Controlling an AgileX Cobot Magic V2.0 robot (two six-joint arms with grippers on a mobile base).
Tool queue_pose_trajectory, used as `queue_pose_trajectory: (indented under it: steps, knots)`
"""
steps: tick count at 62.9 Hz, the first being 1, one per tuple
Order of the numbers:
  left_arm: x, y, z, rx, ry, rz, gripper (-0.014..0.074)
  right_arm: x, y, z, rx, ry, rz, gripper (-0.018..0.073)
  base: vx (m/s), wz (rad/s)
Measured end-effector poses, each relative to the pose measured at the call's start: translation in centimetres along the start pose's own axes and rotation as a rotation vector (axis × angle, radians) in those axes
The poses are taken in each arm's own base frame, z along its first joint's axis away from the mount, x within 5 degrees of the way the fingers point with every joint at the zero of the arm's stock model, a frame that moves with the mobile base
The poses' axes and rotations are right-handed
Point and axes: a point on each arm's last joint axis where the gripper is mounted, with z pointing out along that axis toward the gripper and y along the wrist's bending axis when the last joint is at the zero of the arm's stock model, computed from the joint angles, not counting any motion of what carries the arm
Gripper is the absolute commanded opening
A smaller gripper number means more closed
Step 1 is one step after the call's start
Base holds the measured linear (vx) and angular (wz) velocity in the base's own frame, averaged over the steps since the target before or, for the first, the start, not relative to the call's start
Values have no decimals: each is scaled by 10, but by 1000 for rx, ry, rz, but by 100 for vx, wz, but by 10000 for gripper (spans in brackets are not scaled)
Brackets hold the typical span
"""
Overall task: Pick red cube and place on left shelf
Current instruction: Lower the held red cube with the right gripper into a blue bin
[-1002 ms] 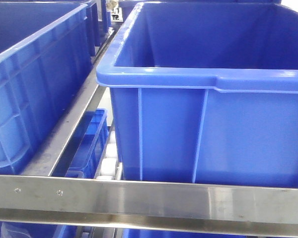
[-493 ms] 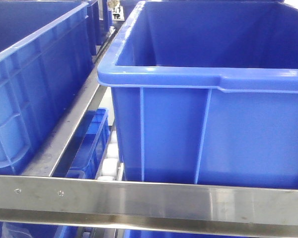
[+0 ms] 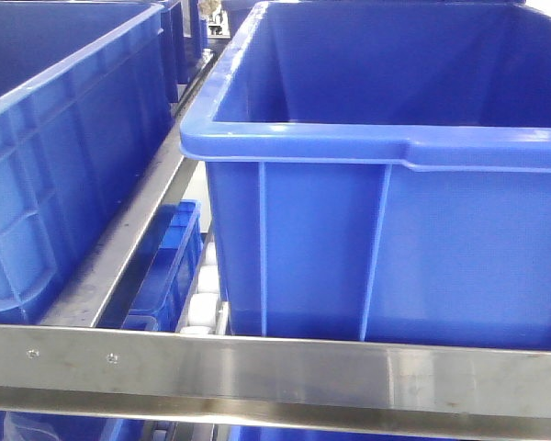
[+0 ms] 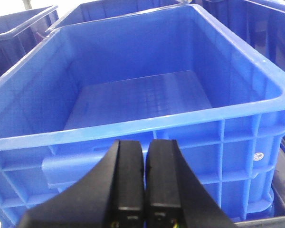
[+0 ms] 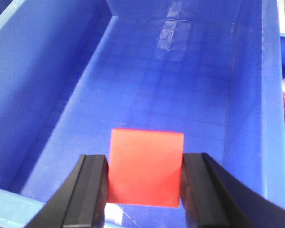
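Note:
The red cube (image 5: 146, 166) sits between the two black fingers of my right gripper (image 5: 145, 173), which is shut on it above the floor of a blue bin (image 5: 47, 76). My left gripper (image 4: 145, 156) is shut with nothing in it, its black fingers pressed together just in front of the near rim of another blue bin (image 4: 133, 126). Neither gripper nor the cube shows in the front view.
In the front view two large blue bins (image 3: 386, 147) (image 3: 64, 156) stand on a steel shelf frame with a front rail (image 3: 275, 372) and a side rail between them. A smaller blue crate (image 3: 170, 266) and white rollers (image 3: 202, 294) lie lower down.
The front view has shifted very slightly, the right bin now a touch further right. Nothing else differs.

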Motion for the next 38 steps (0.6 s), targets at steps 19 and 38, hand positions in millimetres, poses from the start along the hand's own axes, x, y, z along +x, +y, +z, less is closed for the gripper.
queue_pose_trajectory:
  steps: [19,38]
  knots:
    - [0,0,0,0,0,0,102,-5,0,5,-3,-44,1,29,0,0]
    - [0,0,0,0,0,0,102,-42,4,66,9,27,9,30,0,0]
